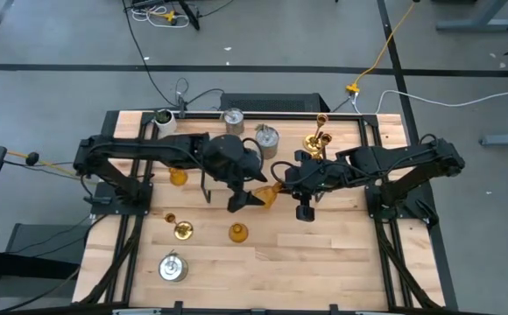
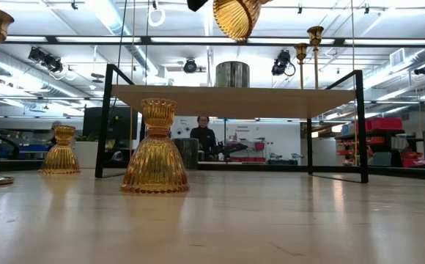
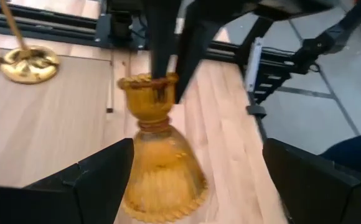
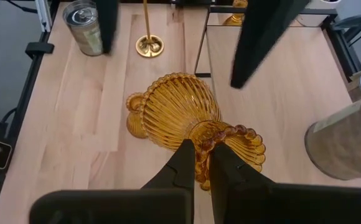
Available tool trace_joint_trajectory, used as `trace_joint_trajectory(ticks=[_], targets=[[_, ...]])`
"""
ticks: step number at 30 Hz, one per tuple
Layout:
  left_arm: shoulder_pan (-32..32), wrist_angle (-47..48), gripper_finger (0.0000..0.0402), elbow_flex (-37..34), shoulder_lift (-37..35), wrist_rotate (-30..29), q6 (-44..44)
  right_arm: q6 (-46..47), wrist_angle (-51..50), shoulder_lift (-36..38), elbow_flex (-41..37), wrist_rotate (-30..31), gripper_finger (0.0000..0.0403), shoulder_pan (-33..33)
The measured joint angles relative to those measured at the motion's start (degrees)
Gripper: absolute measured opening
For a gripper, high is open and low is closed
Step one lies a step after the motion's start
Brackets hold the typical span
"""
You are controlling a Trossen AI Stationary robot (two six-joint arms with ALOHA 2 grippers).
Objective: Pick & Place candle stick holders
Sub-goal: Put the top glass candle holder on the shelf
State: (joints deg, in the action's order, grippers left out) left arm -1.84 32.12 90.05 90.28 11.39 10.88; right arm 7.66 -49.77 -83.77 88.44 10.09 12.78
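Pinched by its scalloped rim in the right gripper [image 4: 198, 163], an amber holder [image 4: 179, 111] hangs in the air above the wooden rack [image 2: 234, 100], its top cut off in the low view. Flanking it, the left gripper [image 3: 196, 177] stands wide, holding nothing.

My wooden counter [image 1: 324, 254] carries amber holders [image 1: 237, 232] and a silver can [image 1: 172, 268] near my left pincer [image 1: 245, 200], brass candlesticks [image 1: 317, 140] beyond my right pincer [image 1: 282, 185].
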Motion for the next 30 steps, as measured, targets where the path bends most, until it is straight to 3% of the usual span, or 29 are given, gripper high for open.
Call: trace_joint_trajectory(ticks=[30], targets=[[-0.63, -4.31, 0.0366, 0.04, 4.74, -2.19, 8.05, -0.86, 0.68, 0.00, 0.00, -0.02, 0.0013, 0.02]])
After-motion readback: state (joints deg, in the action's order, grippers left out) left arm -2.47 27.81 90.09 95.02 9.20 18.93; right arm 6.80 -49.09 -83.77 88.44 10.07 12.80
